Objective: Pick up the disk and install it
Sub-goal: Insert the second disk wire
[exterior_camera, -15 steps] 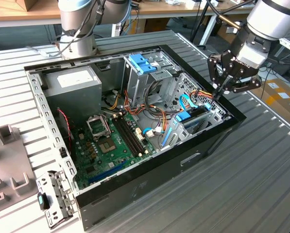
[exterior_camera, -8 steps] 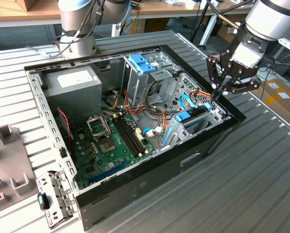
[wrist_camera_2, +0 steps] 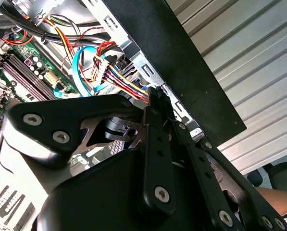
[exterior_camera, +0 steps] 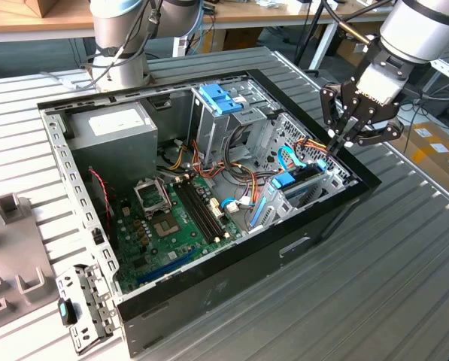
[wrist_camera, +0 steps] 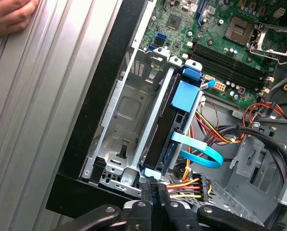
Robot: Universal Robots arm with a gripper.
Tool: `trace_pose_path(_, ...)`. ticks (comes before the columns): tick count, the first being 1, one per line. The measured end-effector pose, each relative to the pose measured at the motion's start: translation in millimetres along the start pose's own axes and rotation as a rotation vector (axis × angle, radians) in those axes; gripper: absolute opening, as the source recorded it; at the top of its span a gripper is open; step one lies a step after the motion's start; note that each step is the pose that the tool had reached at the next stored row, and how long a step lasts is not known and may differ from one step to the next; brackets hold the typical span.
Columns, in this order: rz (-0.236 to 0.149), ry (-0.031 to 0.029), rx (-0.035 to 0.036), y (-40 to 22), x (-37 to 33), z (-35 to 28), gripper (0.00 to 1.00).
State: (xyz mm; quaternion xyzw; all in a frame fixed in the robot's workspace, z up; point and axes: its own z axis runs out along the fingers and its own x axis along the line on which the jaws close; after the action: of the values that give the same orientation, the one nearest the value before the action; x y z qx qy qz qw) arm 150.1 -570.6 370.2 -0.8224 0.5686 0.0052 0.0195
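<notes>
now hand [exterior_camera: 335, 147] pinched narrow at case [exterior_camera: 337, 204] edge (disk [wrist_camera: 165, 130] seated in bay).

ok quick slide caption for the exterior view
Gripper with fingers closed at the drive cage of an open computer case.

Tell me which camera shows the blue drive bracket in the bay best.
The first wrist view: the light-blue bracket sits unobstructed, standing on edge in the metal bay of the computer case. The exterior view shows it among cables, below the claw. In the second wrist view I cannot identify it.
</notes>
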Motion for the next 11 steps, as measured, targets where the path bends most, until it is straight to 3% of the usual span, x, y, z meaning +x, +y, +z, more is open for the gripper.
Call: trace_pose_path(11,0.011,0.0003,0.0003,0.0,0.0,0.0,0.16)
